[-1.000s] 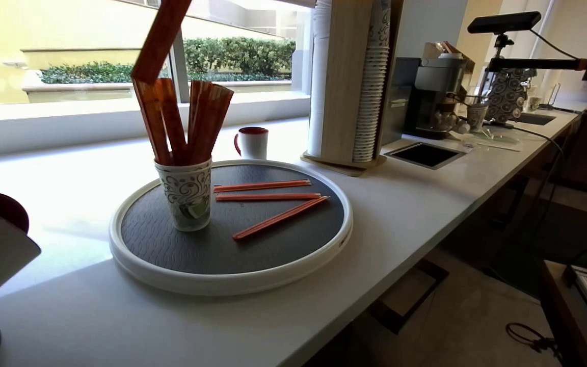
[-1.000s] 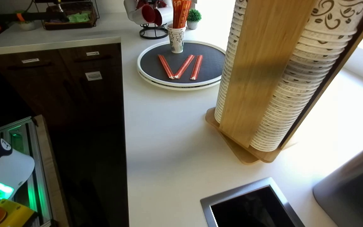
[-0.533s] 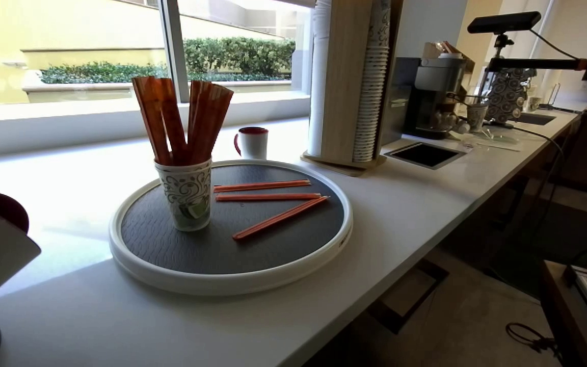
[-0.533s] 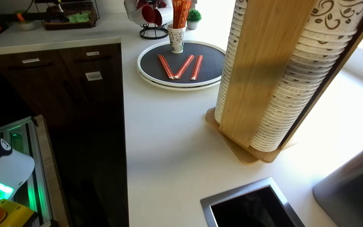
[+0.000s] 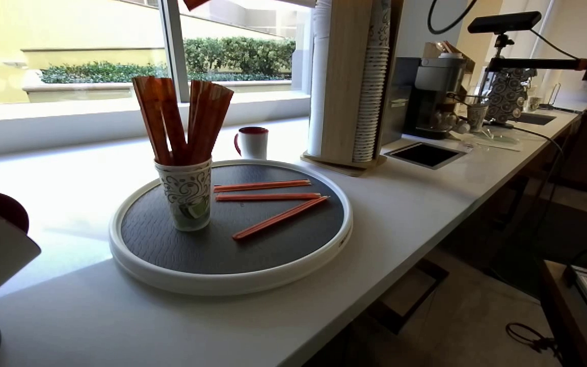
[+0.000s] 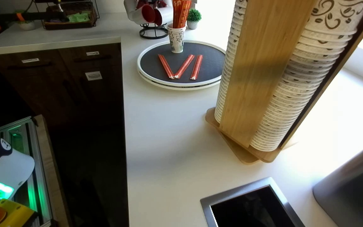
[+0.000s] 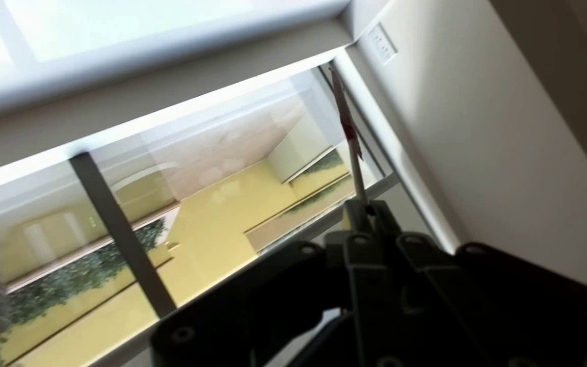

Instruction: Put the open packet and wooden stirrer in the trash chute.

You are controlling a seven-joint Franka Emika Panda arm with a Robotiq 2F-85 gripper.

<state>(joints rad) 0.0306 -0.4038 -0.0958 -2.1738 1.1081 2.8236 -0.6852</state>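
Note:
In the wrist view my gripper [image 7: 369, 208] is shut on the lower end of a thin wooden stirrer [image 7: 358, 176]. The open packet [image 7: 343, 107], a torn red-orange sleeve, sits on the stirrer's far end and points away from the fingertips. In an exterior view only a corner of the red-orange packet [image 5: 194, 3] shows at the top edge, high above the tray. The gripper itself is out of both exterior views. The trash chute is a square dark opening with a metal rim in the counter; its rim shows in both exterior views [image 5: 449, 160] [image 6: 236, 189].
A round tray [image 5: 232, 283] holds three closed red packets [image 5: 279, 219] and a patterned paper cup [image 5: 186, 196] full of more. A tall wooden cup holder [image 5: 347, 81] stands between tray and chute. A coffee machine [image 5: 436, 97] and a white mug [image 5: 254, 144] stand farther back.
In an exterior view the packet hung before the window, then left the picture; now its corner shows at the top edge, farther right. A dark cable loop has appeared at the top right.

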